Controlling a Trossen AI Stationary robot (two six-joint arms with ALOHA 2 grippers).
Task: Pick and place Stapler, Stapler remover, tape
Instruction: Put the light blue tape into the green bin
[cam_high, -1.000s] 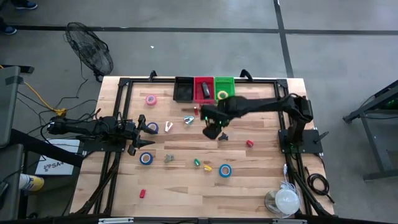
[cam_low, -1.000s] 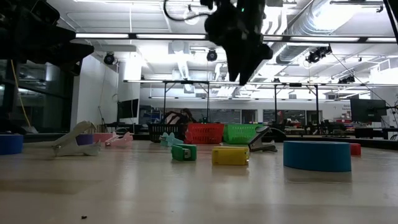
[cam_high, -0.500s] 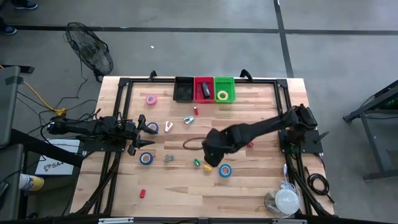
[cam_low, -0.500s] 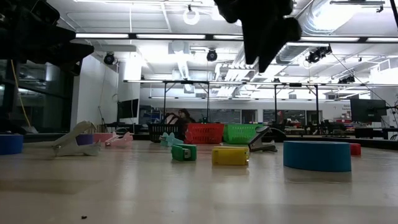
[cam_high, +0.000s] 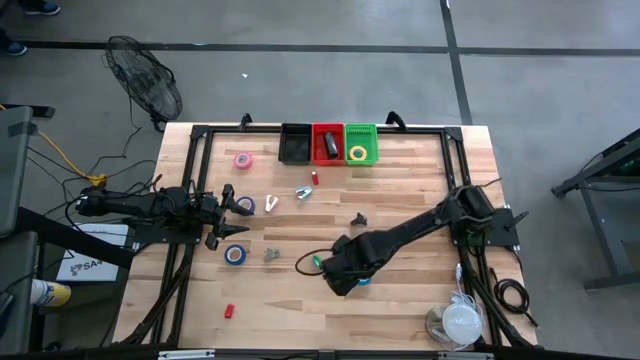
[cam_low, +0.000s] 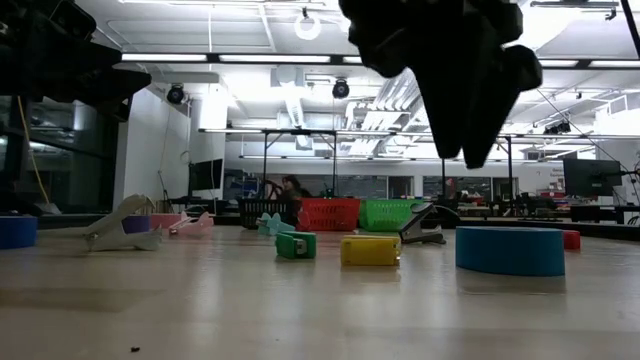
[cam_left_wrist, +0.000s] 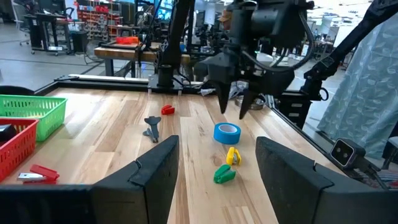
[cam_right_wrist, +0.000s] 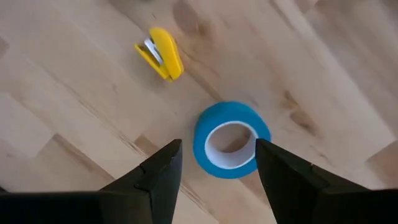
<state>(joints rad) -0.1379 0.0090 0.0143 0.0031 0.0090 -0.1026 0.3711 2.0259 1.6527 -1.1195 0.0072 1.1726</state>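
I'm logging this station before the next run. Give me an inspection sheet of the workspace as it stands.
Surface: wooden table, things scattered over it.
Job's things: blue tape roll lies flat beside a yellow stapler; green stapler close by; black, red and green baskets at the far edge.
Clutter: pink tape roll, second blue roll, small red pieces.
Grippers: right gripper open, poised above the blue tape roll, not touching; left gripper open, waiting at the table's left side.
Cables: yellow cord on the floor, left.
Surroundings: floor fan; workshop behind.
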